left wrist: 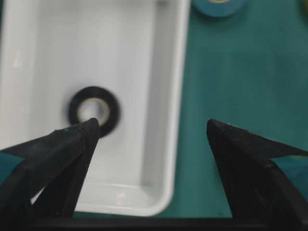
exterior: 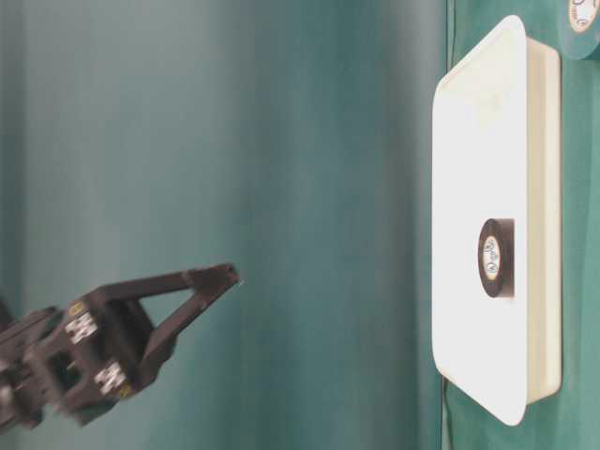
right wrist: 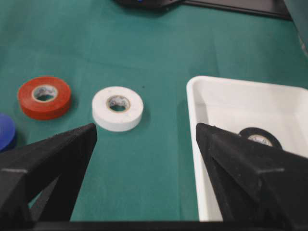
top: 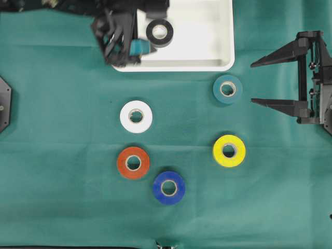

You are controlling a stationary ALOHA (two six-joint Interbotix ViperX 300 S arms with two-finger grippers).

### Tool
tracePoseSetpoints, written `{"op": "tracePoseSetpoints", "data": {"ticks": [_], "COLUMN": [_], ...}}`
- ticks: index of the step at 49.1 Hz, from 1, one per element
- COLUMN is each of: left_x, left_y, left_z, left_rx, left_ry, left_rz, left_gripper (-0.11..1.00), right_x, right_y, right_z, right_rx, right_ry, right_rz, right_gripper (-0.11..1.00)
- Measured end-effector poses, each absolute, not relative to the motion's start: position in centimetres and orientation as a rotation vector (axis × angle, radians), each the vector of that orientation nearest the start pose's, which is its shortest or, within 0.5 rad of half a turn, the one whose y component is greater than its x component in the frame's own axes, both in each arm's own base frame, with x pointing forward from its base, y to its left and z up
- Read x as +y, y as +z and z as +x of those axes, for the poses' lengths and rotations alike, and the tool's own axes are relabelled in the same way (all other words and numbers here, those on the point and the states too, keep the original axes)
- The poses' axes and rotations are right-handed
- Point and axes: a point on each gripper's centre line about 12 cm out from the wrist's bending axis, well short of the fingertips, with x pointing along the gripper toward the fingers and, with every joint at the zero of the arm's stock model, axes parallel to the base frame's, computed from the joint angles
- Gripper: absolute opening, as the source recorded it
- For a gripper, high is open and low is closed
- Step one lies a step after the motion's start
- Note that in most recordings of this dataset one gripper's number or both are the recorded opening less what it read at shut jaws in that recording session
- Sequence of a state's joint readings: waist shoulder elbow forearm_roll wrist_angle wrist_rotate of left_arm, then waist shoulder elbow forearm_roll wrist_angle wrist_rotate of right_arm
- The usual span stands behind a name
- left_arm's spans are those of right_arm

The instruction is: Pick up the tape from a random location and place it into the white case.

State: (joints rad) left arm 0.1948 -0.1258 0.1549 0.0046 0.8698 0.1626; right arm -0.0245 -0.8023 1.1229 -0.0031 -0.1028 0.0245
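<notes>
White case underneath, left hand (left wrist: 149, 132) spread wide, empty.

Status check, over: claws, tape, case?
Left claw open, empty, over the white case edge. Right claw open, idle. Black tape in case. Five rolls on cloth; nothing blocking.

Green cloth (top: 62, 207) over the table, backdrop seemingly green too.
</notes>
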Motion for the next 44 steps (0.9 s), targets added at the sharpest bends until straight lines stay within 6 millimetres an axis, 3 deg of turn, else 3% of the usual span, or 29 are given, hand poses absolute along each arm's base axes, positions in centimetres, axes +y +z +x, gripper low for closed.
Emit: {"op": "tracePoseSetpoints", "data": {"ticks": [11,20,44], "left_x": [3.1,1.2,1.3], "left_y": [32.6,32.6,32.8], "left_z": [39.0,39.1,38.6], "left_rx": [0.914,0.912,0.895], "left_ry": [0.023,-0.009,-0.006], "left_rz": [0.071,0.067,0.069], "left_gripper": [0.98,0.98,0.98], "right_x": [-0.6,-0.5,-0.6], "right_y": [25.8,25.8,25.8], "right_z": [22.6,22.6,22.6], "right_rx": [0.218,0.218,0.218], "right_ry": [-0.026,-0.026,-0.027], "right_rz": [0.024,0.023,0.026], "right_gripper": [0.92,0.92,0.92]}}
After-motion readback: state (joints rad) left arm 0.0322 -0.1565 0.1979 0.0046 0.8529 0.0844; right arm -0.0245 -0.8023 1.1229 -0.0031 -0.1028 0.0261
